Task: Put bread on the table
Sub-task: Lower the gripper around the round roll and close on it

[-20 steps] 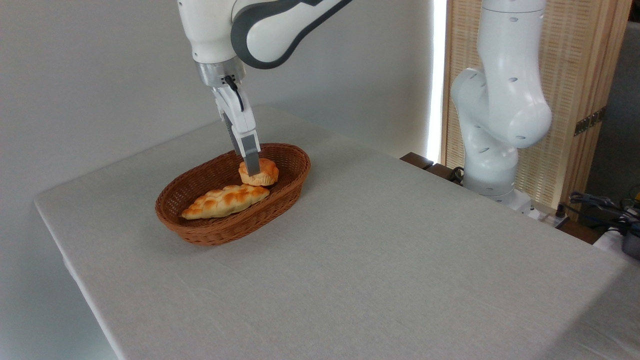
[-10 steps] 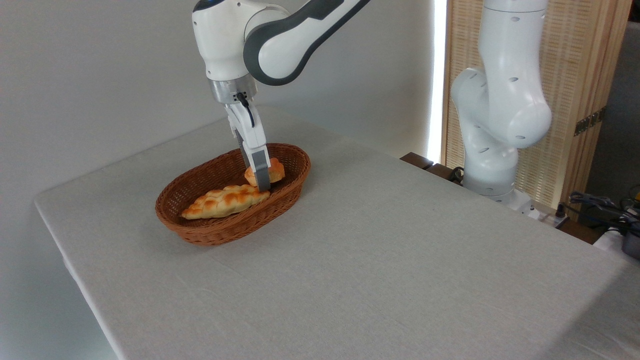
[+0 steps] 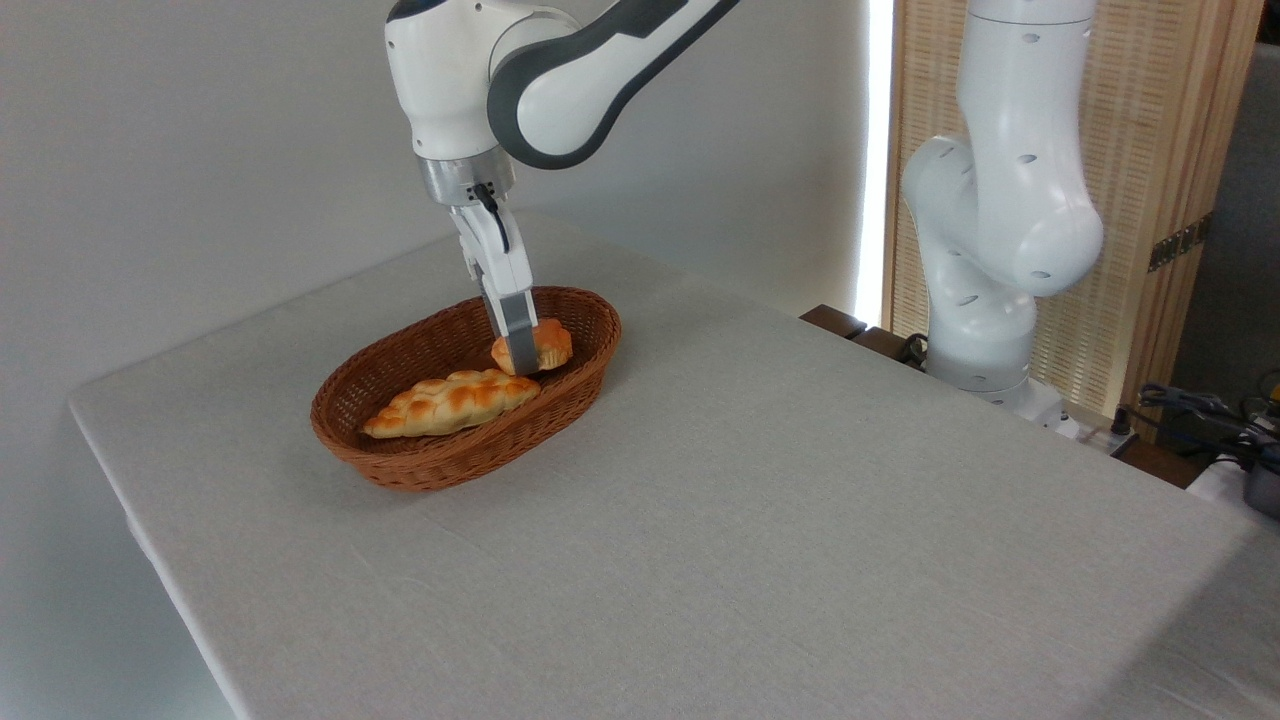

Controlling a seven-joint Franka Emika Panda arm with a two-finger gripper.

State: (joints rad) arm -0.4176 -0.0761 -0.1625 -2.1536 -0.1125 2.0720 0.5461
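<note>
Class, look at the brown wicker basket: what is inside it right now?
Inside the basket lie a long braided loaf and, behind it, a small round bun. The gripper reaches in at the bun; its near finger covers part of it, so the far finger is hidden.

Breads: two in total, one small round bun [image 3: 546, 346] and one long braided loaf [image 3: 450, 400]. Containers: one wicker basket [image 3: 400, 462]. Supports and machinery: one table [image 3: 760, 520], two robot arms, one gripper [image 3: 520, 358].
</note>
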